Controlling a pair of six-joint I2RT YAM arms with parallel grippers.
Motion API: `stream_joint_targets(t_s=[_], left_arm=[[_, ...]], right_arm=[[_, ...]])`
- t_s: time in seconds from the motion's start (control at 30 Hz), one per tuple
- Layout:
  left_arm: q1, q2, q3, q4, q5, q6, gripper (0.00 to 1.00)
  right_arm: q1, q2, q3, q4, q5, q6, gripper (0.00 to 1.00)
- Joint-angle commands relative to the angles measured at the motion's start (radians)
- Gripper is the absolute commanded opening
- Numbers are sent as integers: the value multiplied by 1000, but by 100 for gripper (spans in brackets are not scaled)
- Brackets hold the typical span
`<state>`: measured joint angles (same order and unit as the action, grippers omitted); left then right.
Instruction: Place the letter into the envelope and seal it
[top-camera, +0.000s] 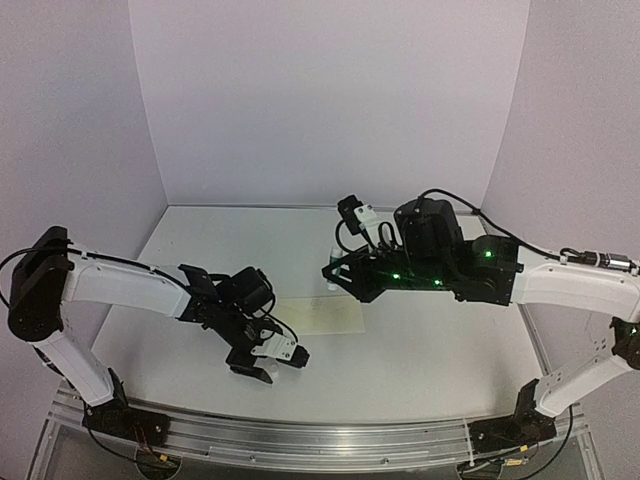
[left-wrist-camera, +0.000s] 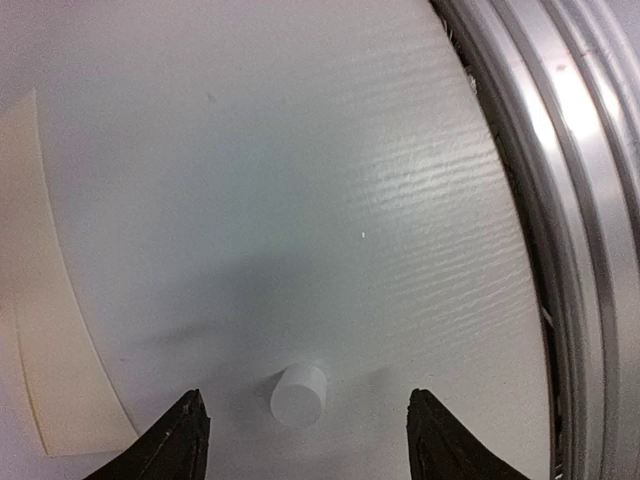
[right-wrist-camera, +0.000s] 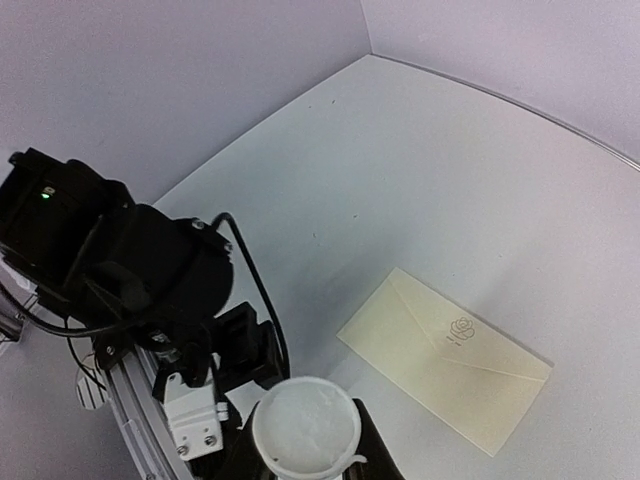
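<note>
The cream envelope (top-camera: 322, 316) lies flat mid-table with its triangular flap folded down and a small rose mark (right-wrist-camera: 462, 328) at the flap tip; it also shows as envelope (right-wrist-camera: 450, 365) and as an edge of the envelope (left-wrist-camera: 45, 330). The letter is out of view. My left gripper (top-camera: 270, 362) hangs low near the front edge, just left of the envelope, jaws open (left-wrist-camera: 306, 402). A small white cap (left-wrist-camera: 298, 392) lies on the table between its fingertips, touching neither. My right gripper (top-camera: 335, 272) hovers above the envelope's far right side, shut on a white tube (right-wrist-camera: 305, 425).
An aluminium rail (left-wrist-camera: 580, 200) runs along the table's near edge, close to the left gripper; the same rail (top-camera: 300, 440) crosses the bottom of the top view. Lavender walls (top-camera: 330, 100) enclose the back and sides. The left arm (right-wrist-camera: 120, 270) sits close below the right wrist.
</note>
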<state>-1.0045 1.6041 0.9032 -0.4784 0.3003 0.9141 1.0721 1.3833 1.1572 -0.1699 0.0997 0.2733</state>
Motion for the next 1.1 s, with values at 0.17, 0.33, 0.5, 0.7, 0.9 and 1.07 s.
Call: stream_joint_targets(t_s=[0.17, 0.33, 0.5, 0.7, 0.9, 1.07], left_arm=[[86, -262, 266, 83, 334, -434, 69], [172, -312, 322, 235, 363, -825, 73], [201, -331, 332, 315, 391, -971, 75], [219, -327, 387, 331, 417, -984, 69], [219, -325, 421, 292, 495, -895, 59], [218, -328, 428, 272, 535, -844, 46]], right_arm=[[12, -54, 31, 292, 238, 223, 0], [58, -9, 61, 541, 261, 207, 0], [83, 65, 163, 559, 188, 182, 0], [98, 88, 179, 546, 168, 176, 0], [114, 129, 225, 495, 136, 159, 0], [116, 135, 235, 489, 134, 143, 0]])
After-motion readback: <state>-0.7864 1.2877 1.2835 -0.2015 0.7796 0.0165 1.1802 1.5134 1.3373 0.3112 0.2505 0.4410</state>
